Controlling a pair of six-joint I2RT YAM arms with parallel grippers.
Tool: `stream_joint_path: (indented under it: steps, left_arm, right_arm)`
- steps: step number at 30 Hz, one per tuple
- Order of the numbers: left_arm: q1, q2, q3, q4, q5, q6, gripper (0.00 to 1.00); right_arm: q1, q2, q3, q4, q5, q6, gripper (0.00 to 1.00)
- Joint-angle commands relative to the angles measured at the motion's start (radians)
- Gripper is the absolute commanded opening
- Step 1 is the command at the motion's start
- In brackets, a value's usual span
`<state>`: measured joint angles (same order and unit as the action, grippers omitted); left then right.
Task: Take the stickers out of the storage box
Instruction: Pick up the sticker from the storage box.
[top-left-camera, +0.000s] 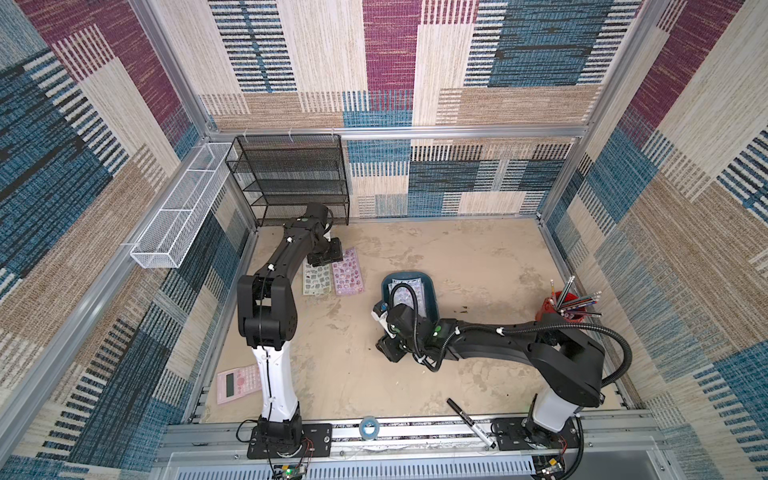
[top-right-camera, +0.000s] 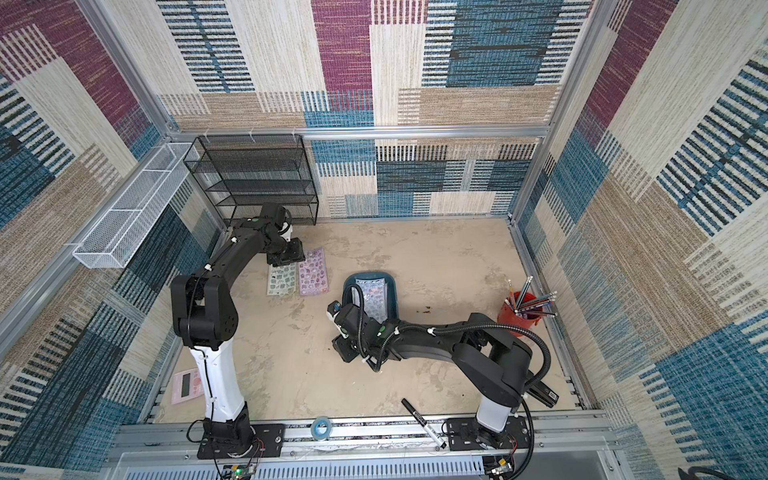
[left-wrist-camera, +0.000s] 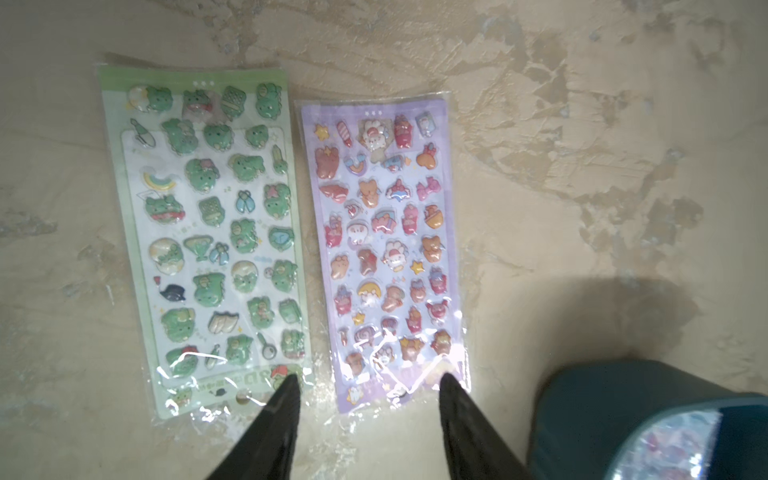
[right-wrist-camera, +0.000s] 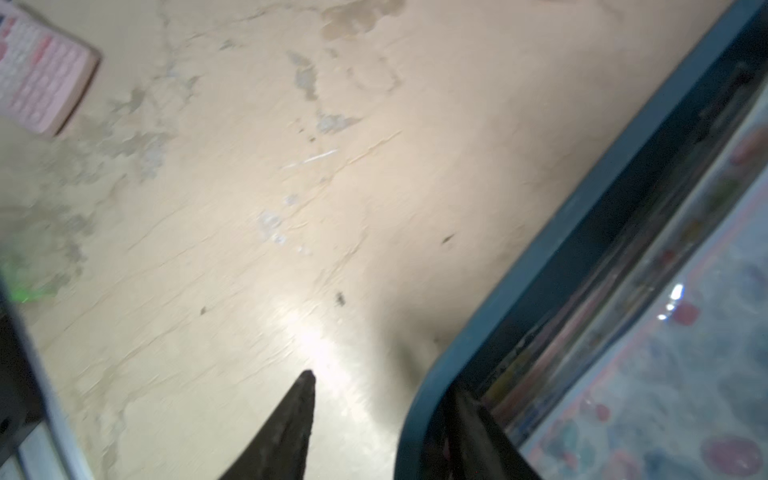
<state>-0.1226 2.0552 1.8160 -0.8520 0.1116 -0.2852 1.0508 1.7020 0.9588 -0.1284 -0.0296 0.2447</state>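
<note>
out already: glossy puffy green sheet (left-wrist-camera: 208, 232) and lilac sheet (left-wrist-camera: 386, 245), flat on the desk (top-left-camera: 457, 257)
remaining stickers (top-left-camera: 405, 296): stacked in the storage box (top-left-camera: 432, 301), teal plastic with rounded corners
desk: mottled, scuffed beige
left tool (left-wrist-camera: 370, 376): part open, holding nothing
right tool (right-wrist-camera: 382, 382): spread, straddling the box rim

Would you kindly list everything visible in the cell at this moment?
green sheet: one, green, flat on table, back left
lilac sheet: one, lilac, beside green sheet
storage box: one, teal, table centre
boxed stickers: stack, count unclear, pastel, inside storage box
calculator: one, pink, front left
tape roll: one, blue, front rail
marker: one, black, front edge, right side
pencil cup: one, red, right edge, holding pencils
mesh rack: one, black, back left
wire basket: one, white, left wall
left end effector: one, black, open, tips over both loose sheets
right end effector: one, black, open, straddling storage box wall
</note>
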Motion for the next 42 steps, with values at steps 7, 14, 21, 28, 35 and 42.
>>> stream_joint_path:
  steps: [7, 14, 21, 28, 35, 42]
  left_arm:
    - [-0.009, -0.188, -0.24, 0.129, 0.072, -0.096, 0.55]
    - [-0.096, -0.378, -0.442, 0.173, 0.07, -0.133, 0.56]
    - [-0.187, -0.522, -0.595, 0.198, 0.015, -0.219, 0.56]
    - [-0.281, -0.53, -0.642, 0.258, -0.025, -0.32, 0.6]
    - [-0.353, -0.484, -0.667, 0.276, -0.032, -0.399, 0.61]
    - [-0.397, -0.544, -0.768, 0.342, -0.073, -0.489, 0.61]
  right_arm:
    - [0.072, -0.251, -0.145, -0.004, -0.104, -0.001, 0.54]
    - [-0.047, -0.371, -0.071, -0.102, 0.099, 0.053, 0.24]
    - [-0.208, -0.25, -0.005, -0.171, 0.14, 0.09, 0.0]
    - [-0.272, -0.127, 0.012, -0.152, 0.111, 0.024, 0.0]
    - [-0.281, -0.041, -0.014, -0.049, -0.061, 0.043, 0.0]
    - [-0.282, 0.001, -0.049, 0.046, -0.231, 0.15, 0.0]
